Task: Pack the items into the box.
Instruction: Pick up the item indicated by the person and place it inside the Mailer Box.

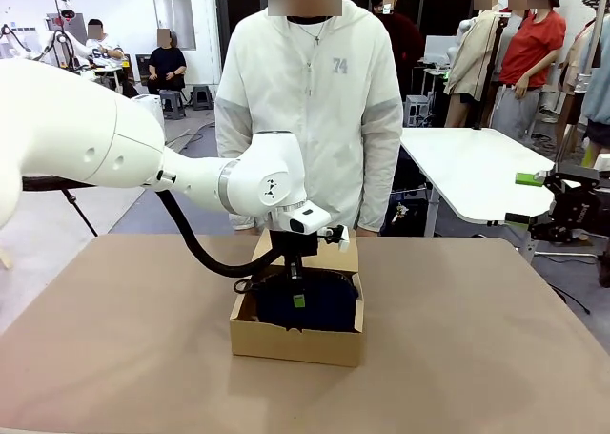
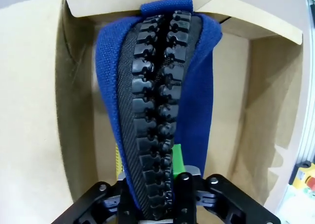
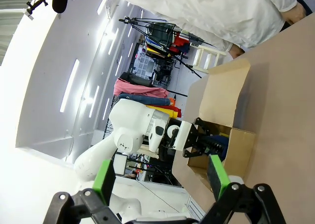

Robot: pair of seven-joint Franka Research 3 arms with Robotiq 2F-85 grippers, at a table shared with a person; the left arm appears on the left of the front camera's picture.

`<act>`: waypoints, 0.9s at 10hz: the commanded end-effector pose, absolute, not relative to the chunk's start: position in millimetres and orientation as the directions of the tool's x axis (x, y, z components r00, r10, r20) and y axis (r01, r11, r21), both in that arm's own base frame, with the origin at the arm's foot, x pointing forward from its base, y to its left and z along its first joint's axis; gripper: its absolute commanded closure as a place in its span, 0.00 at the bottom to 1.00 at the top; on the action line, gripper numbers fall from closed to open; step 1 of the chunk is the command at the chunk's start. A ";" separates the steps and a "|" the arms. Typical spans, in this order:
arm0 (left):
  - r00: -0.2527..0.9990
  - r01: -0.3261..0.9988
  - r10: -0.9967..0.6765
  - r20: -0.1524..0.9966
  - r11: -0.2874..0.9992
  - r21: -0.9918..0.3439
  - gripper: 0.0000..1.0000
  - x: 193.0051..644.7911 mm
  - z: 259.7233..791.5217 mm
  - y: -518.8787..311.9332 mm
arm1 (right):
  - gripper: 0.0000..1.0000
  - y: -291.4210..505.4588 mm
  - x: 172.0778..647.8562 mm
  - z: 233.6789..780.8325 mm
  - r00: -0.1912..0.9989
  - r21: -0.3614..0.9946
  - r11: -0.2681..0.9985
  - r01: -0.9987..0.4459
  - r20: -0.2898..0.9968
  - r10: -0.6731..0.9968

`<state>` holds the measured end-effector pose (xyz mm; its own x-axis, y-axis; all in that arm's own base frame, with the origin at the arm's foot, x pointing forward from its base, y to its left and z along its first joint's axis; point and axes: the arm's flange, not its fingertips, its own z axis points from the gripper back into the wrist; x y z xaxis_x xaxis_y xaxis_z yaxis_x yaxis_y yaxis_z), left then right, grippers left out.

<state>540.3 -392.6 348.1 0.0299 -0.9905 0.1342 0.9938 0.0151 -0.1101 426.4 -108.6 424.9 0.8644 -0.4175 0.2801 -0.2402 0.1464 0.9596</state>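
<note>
The brown cardboard box (image 1: 295, 337) stands in the middle of the table with its flap lid (image 1: 315, 253) open toward the person. My left gripper (image 1: 297, 298) reaches down into it, shut on the zipper edge of the navy blue pouch (image 1: 329, 302). In the left wrist view the pouch (image 2: 197, 115) stands on edge inside the box (image 2: 34, 115), its black zipper running up between my fingers (image 2: 178, 156). A yellow sliver (image 2: 117, 157) shows beneath it. My right gripper (image 1: 522, 198) hovers open and empty past the table's right edge; its own view shows the gripper (image 3: 161, 178) and the box (image 3: 238, 147).
A person in a white jacket (image 1: 310, 100) stands at the far side, right behind the box. The brown tabletop (image 1: 477, 339) lies bare around the box. A white table (image 1: 467, 167) stands behind on the right.
</note>
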 end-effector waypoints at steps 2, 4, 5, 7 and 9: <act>0.062 0.991 -0.991 0.117 0.047 -0.128 0.00 521.1 346.5 -377.0 | 0.00 -108.7 424.6 427.4 0.866 0.959 0.139 -0.248 0.284 -0.413; 0.060 0.990 -0.991 0.116 0.044 -0.134 0.00 513.7 355.7 -365.5 | 0.00 -108.7 424.6 427.4 0.866 0.959 0.139 -0.248 0.284 -0.413; 0.036 0.991 -0.993 0.112 0.021 -0.135 0.00 505.7 365.0 -357.2 | 0.00 -108.7 424.6 427.4 0.866 0.959 0.139 -0.248 0.284 -0.413; -0.036 0.991 -0.992 0.119 -0.051 -0.123 0.00 476.9 398.3 -339.9 | 0.00 -108.7 424.6 427.4 0.866 0.959 0.139 -0.248 0.284 -0.413; -0.097 0.990 -0.972 0.213 -0.116 -0.083 0.00 440.7 436.5 -313.3 | 0.00 -108.7 424.6 427.4 0.866 0.959 0.139 -0.248 0.284 -0.413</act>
